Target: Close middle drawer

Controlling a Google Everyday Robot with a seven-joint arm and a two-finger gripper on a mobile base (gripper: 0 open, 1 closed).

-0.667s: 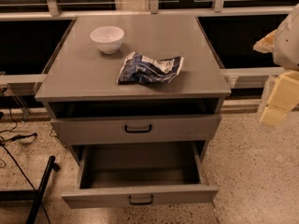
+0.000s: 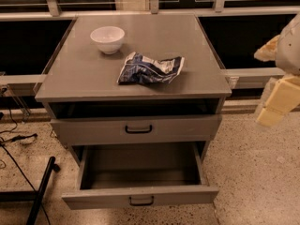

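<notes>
Closest to me is the middle drawer (image 2: 140, 197), pulled a long way out of the grey cabinet (image 2: 197, 46). I can see right down into its deep box, and there is nothing in it. Its little black handle (image 2: 141, 200) faces out front. I think that flat front is the part to push so the drawer slides back in. It is not shut yet.

On the floor to the left lie a black pole (image 2: 41, 186) and some wires (image 2: 14, 137).

Just above the open drawer is the top drawer (image 2: 136, 128), sticking out only a tiny bit.

The gripper (image 2: 276, 104) hangs in the air to the right of the cabinet, well apart from the drawer and touching nothing. The claw is spread wide. I guess it must come down and round to the front.

On the cabinet top lie a crumpled chip bag (image 2: 149, 68) and, farther back, a white bowl (image 2: 107, 39).
</notes>
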